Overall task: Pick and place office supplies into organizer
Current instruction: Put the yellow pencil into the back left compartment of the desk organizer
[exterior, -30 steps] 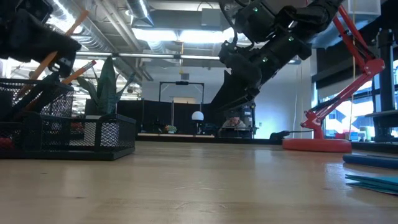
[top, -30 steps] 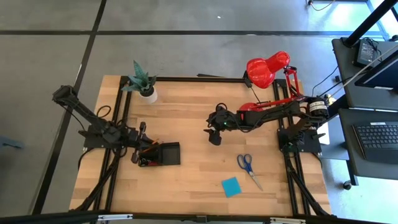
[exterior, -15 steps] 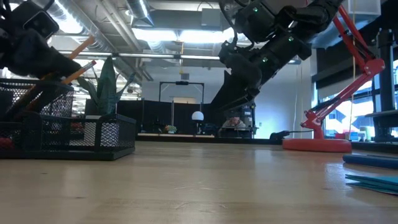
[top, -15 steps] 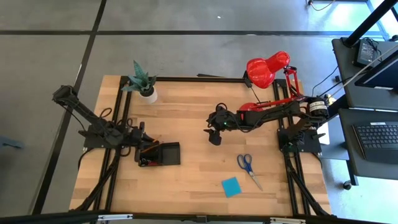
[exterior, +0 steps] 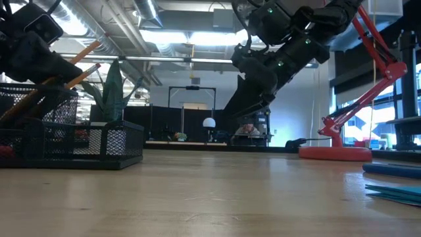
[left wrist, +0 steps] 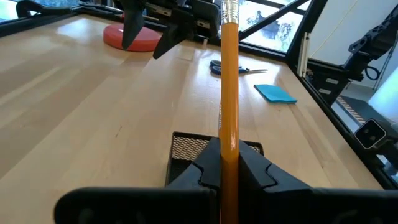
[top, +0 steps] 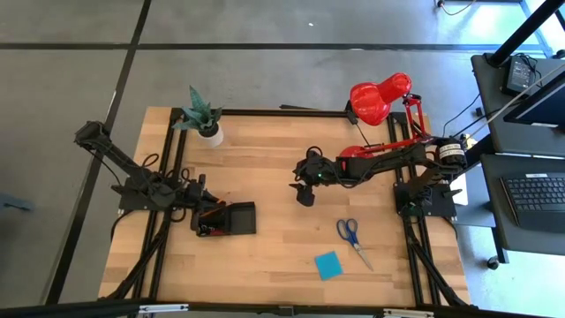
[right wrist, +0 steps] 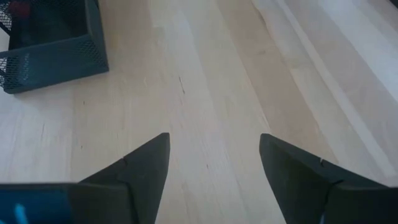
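Note:
The organizer (top: 231, 219), a black mesh tray, stands at the table's left; the low view shows it too (exterior: 99, 138). My left gripper (top: 201, 212) hangs over its left end, shut on an orange pencil (left wrist: 229, 81). A second orange pencil (exterior: 85, 74) leans out of the organizer's tall compartment. Blue-handled scissors (top: 351, 235) and a blue sticky-note pad (top: 328, 264) lie flat at the near right. My right gripper (top: 305, 196) hovers open over the table's middle, with nothing between its fingers (right wrist: 149, 162). My left gripper pinches the pencil's shaft (left wrist: 229, 146) between its two fingers, coming from the table's left, slanting slightly down. The pencil is tilted, its eraser end (left wrist: 229, 9) raised toward the table's right. Its lower end (exterior: 20, 108) reaches down behind the organizer's mesh wall.
A red desk lamp (top: 378, 99) stands at the far right, its base (exterior: 332, 153) on the table. A potted green plant (top: 203, 117) is at the far left. Bare wood lies between the organizer and the scissors.
My left gripper has sunk a little and tipped its wrist. The held pencil now lies flatter than a second ago, its eraser end lower and farther toward the table's right, its lower end still in the organizer.

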`<state>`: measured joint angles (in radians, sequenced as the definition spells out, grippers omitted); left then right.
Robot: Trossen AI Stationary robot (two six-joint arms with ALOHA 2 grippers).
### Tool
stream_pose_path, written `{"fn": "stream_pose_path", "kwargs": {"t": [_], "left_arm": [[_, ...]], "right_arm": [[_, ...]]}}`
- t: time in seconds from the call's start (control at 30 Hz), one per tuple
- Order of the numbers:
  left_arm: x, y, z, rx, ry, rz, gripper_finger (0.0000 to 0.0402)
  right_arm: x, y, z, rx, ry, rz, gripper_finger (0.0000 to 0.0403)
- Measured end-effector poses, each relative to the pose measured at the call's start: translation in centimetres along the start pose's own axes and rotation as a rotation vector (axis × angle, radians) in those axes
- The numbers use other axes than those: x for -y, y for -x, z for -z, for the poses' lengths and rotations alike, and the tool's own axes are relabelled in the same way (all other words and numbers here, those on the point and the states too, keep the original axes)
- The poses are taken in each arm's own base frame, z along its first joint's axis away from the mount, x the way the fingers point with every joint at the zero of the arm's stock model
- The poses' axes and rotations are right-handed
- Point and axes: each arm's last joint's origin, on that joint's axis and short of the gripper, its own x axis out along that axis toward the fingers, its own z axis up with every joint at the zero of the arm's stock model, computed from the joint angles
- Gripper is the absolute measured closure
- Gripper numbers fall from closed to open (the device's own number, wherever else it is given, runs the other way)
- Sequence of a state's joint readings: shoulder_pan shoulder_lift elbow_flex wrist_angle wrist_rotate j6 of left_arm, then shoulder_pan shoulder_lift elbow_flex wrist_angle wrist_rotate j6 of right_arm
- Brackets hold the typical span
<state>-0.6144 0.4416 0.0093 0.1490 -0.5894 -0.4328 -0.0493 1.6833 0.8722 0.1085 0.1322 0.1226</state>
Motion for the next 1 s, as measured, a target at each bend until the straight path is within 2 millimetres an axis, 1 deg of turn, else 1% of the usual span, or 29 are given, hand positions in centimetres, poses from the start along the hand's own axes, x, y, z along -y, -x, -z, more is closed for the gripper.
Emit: {"fn": "stream_pose_path", "kwargs": {"t": [0.13, 0.33, 0.67, 0.8, 1.0], "left_arm": [[0.00, 0.00, 0.01, -0.001, -0.001, 0.000, 0.0386], [-0.01, 0.00, 0.08, -0.008, -0.005, 0.002, 0.0371], [0.00, -0.01, 0.07, -0.005, -0.002, 0.006, 0.0365], [0.02, -0.01, 0.08, -0.008, -0.033, 0.012, 0.0352], [0.05, -0.01, 0.00, -0.001, -0.041, 0.013, 0.0318]], "right_arm": [[0.00, 0.00, 0.03, -0.003, 0.000, 0.000, 0.0152], [0.00, 0.00, 0.02, -0.002, 0.001, 0.000, 0.0152], [0.01, 0.00, 0.02, -0.003, 0.001, 0.000, 0.0152], [-0.01, 0.00, 0.03, -0.003, 0.001, 0.000, 0.0152], [0.01, 0.00, 0.02, -0.002, 0.001, 0.000, 0.0152]]}}
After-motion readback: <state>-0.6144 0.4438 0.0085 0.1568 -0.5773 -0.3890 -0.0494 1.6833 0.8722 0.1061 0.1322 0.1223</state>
